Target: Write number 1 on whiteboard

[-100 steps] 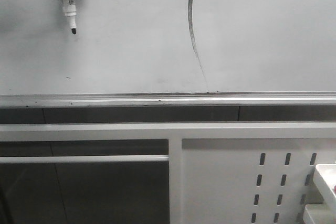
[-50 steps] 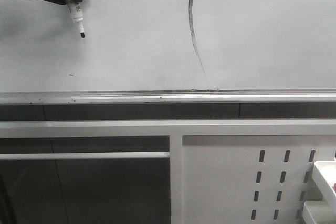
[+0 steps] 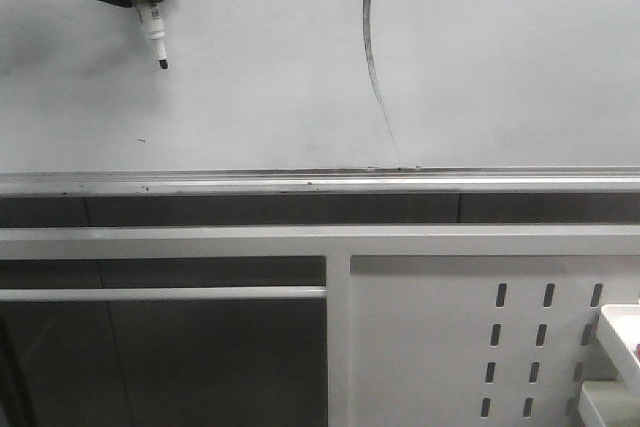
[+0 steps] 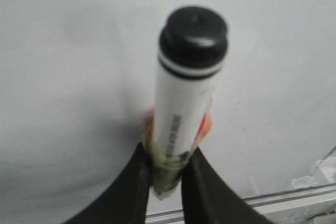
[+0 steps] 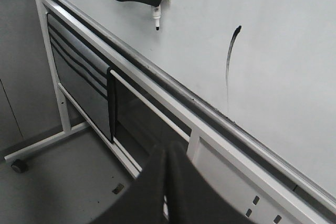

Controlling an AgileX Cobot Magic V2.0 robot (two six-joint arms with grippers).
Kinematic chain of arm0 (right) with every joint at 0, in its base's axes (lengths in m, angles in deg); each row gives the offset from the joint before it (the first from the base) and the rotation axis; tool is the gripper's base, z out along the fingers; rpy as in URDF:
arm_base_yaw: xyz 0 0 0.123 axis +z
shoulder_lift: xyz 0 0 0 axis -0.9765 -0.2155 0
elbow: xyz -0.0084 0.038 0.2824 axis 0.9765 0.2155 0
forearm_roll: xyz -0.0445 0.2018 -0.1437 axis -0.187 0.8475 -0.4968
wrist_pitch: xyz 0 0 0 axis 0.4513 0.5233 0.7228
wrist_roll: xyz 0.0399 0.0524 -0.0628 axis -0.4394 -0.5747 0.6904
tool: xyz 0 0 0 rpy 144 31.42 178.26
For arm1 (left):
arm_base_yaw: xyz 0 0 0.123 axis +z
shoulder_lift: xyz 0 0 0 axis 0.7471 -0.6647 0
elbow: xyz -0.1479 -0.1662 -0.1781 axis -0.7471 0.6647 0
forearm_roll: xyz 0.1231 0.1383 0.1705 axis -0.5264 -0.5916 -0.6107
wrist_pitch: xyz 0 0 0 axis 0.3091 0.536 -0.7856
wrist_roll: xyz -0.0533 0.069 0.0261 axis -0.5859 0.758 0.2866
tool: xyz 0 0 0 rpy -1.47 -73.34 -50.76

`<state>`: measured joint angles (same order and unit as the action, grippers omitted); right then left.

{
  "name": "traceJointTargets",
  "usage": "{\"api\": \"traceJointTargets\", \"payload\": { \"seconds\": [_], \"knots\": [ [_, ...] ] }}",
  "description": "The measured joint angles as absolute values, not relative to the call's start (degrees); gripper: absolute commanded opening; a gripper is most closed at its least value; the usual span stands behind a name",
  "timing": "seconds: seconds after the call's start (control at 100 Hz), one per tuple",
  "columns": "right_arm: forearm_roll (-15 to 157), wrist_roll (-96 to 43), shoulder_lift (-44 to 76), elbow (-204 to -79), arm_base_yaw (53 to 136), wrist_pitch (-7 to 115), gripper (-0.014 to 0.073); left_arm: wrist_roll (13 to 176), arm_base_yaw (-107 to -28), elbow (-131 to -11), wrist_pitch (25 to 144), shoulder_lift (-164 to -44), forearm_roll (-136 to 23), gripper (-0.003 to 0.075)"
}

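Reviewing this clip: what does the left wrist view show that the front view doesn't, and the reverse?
Left wrist only: the marker's black rear end and the left hand shut on its barrel, close up. Front only: the number 1 stroke, the marker's tip pointing down, apart from the stroke, and the perforated panel below. Both: the whiteboard, its rail, the marker and the left hand.
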<state>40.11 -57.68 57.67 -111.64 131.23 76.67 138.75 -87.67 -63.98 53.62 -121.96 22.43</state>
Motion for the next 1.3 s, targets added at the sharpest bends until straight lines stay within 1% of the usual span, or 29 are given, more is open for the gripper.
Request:
{"api": "traceJointTargets", "payload": {
  "seconds": [0.08, 0.25, 0.32, 0.37, 0.88, 1.0, 1.16, 1.23, 1.3],
  "knots": [
    [40.1, -57.7, 57.7, -111.6, 131.2, 76.7, -0.0048, 138.6, -87.7, -64.0, 54.1, -122.0, 21.7, 0.0065],
    [40.1, -57.7, 57.7, -111.6, 131.2, 76.7, -0.0048, 138.5, -87.5, -64.0, 55.3, -122.7, 20.7, 0.0296],
    [40.1, -57.7, 57.7, -111.6, 131.2, 76.7, -0.0048, 138.0, -87.5, -63.6, 56.3, -122.7, 21.4, 0.0365],
    [40.1, -57.7, 57.7, -111.6, 131.2, 76.7, -0.0048, 137.7, -87.5, -63.6, 57.1, -122.7, 21.8, 0.0391],
    [40.1, -57.7, 57.8, -111.6, 131.2, 76.3, -0.0048, 137.1, -87.5, -63.6, 55.5, -122.0, 22.0, 0.0412],
    [40.1, -57.7, 57.8, -111.6, 131.2, 76.3, -0.0048, 137.1, -87.4, -63.6, 53.7, -119.2, 22.0, 0.0412],
    [40.1, -57.7, 57.8, -111.6, 131.2, 75.9, -0.0049, 137.5, -86.6, -64.0, 51.4, -112.5, 20.1, 0.041],
    [40.1, -57.7, 57.8, -111.6, 131.2, 75.6, -0.0049, 138.9, -86.3, -64.2, 50.8, -108.8, 19.6, 0.0392],
    [40.1, -57.7, 57.8, -111.6, 131.2, 74.8, -0.0049, 140.6, -86.2, -64.1, 50.5, -104.6, 19.5, 0.0329]
  ]
}}
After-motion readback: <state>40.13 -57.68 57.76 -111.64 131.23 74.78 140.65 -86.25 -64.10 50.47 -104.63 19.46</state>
